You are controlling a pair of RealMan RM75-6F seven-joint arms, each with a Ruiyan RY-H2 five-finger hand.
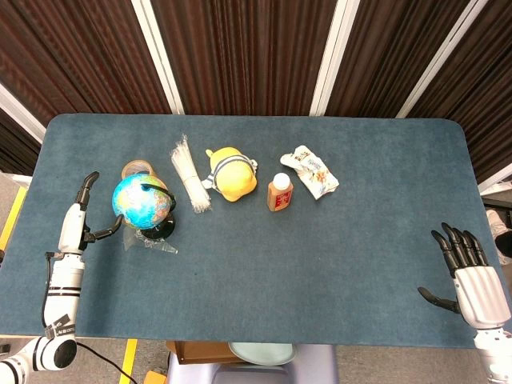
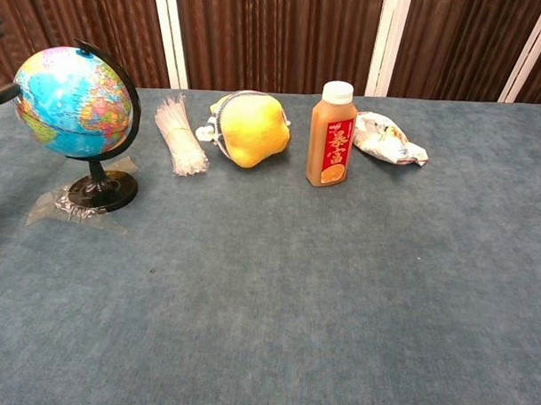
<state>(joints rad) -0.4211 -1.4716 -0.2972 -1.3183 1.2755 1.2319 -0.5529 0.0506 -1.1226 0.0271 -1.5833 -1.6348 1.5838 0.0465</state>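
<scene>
Dark brown curtains hang behind the blue felt table (image 1: 264, 264), where I see my left hand (image 1: 82, 214) at the left edge, fingers spread and holding nothing, just beside the globe (image 1: 142, 202), thumb tip touching it. That globe stands upright on its black base over a scrap of clear plastic (image 1: 152, 243), with a tape roll (image 1: 136, 169) just behind it and, further right, a bundle of clear sticks (image 1: 189, 182), a yellow plush toy (image 1: 231, 174), a juice bottle (image 1: 279, 193) and a snack packet (image 1: 314, 171). My right hand (image 1: 474, 280) hovers at the table's right near corner, fingers apart and empty, well away from everything.
</scene>
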